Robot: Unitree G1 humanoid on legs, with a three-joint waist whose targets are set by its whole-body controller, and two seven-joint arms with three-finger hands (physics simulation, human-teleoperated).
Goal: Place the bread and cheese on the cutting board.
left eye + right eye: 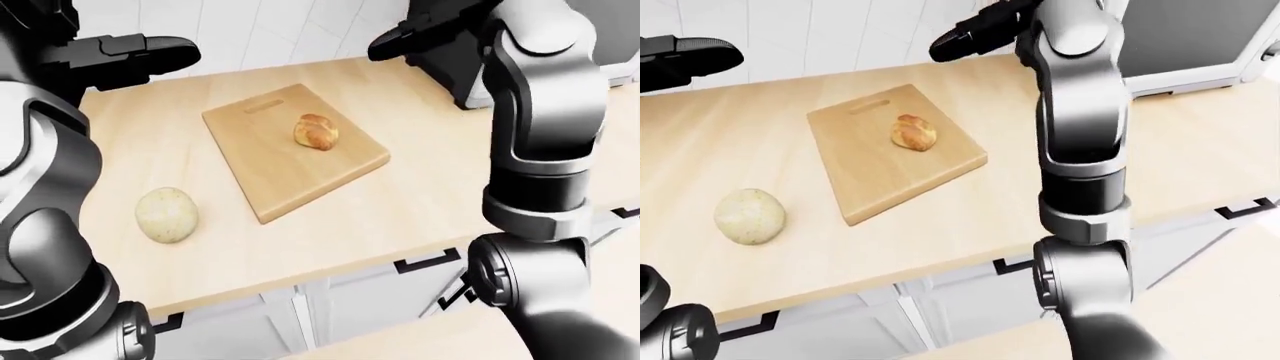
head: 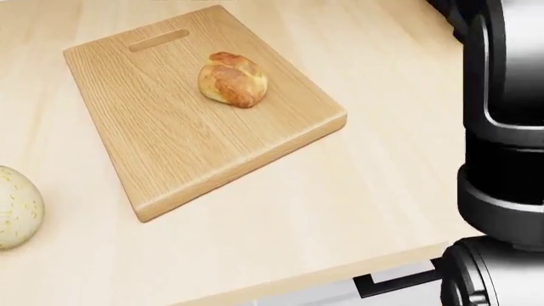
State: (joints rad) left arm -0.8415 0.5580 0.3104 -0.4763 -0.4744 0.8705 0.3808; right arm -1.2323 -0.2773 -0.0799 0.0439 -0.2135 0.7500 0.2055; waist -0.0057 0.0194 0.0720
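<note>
A golden-brown bread roll [image 2: 232, 79] lies on the wooden cutting board [image 2: 187, 146], near its handle-slot end. The cheese [image 1: 167, 215], a pale speckled ball, rests on the counter to the left of the board, apart from it. My right hand [image 1: 400, 41] is raised high above the counter, up and to the right of the board, fingers extended and empty. My left hand [image 1: 150, 54] hovers at the upper left of the left-eye view, well above the cheese, open and holding nothing. In the head view only my right arm [image 2: 506, 127] shows, not the hand.
A dark appliance with a light frame [image 1: 1185, 37] stands on the counter at the upper right. The light wooden counter [image 2: 340, 210] ends in an edge low in the views, with white cabinet fronts [image 1: 350, 300] below it.
</note>
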